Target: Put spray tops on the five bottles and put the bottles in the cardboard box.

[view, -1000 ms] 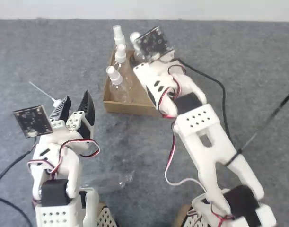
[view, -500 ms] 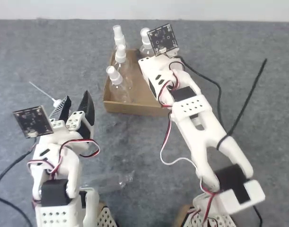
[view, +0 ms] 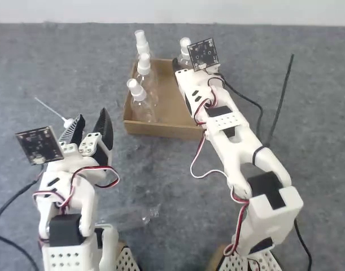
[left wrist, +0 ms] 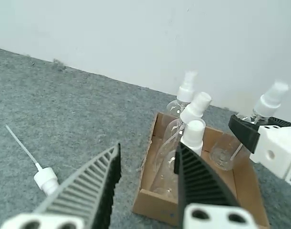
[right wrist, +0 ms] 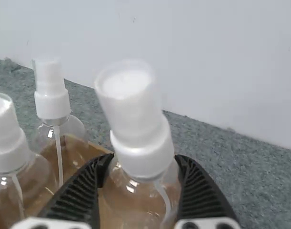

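The cardboard box [view: 161, 129] lies at the table's far middle. Three clear bottles with white spray tops [view: 143, 66] stand in a row along its left wall, also seen as the bottle row [left wrist: 193, 114]. My right gripper [right wrist: 135, 191] is shut on a fourth bottle [right wrist: 133, 129] below its white top, at the box's far right corner [view: 185, 48]. I cannot tell whether it rests on the box floor. My left gripper [view: 90, 127] stands open over bare carpet left of the box. A loose spray top [view: 65, 120] with a long tube lies just beyond it. A clear capless bottle [view: 135, 216] lies near the left arm's base.
Grey carpet covers the table up to a white wall [left wrist: 135, 38] behind. A black cable [view: 279, 101] runs right of the right arm. Open carpet lies between the left gripper and the box [left wrist: 155, 205].
The right arm has stretched away and to the right, carrying its bottle from the box's middle to the far right corner. The left arm has kept still.
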You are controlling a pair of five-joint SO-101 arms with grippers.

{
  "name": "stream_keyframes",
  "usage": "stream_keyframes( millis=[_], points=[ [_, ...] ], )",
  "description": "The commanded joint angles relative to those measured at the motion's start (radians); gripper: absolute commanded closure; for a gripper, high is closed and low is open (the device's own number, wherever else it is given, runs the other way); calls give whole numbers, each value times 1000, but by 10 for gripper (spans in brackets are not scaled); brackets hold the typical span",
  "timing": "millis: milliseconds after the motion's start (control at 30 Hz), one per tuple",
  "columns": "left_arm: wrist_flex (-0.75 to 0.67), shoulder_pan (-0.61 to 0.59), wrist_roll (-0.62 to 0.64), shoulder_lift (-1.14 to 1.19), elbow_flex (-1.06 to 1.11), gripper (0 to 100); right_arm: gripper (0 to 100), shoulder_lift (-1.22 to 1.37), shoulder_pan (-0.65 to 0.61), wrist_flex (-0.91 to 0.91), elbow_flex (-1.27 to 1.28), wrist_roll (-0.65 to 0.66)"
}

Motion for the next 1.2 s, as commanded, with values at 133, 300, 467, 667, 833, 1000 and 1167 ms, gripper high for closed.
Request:
stream_keyframes(
  millis=[133,300,467,667,833,1000,1167],
  points=[
    [-34,-2,6,-14,-12,826,965,56,16,-53,-143,-6],
    [-34,0,6,-14,-12,826,965,122,30,-53,-195,-6],
    [-34,0,6,-14,-12,826,965,139,36,-53,-201,-6],
    [-35,0,6,-14,-12,826,965,143,35,-51,-195,-6],
    [-35,0,5,-14,-10,826,965,189,35,-61,-203,-6],
    [-35,0,5,-14,-10,826,963,202,31,-61,-203,-6],
    [-35,0,5,-14,-10,826,960,209,35,-61,-203,-6]
  ],
)
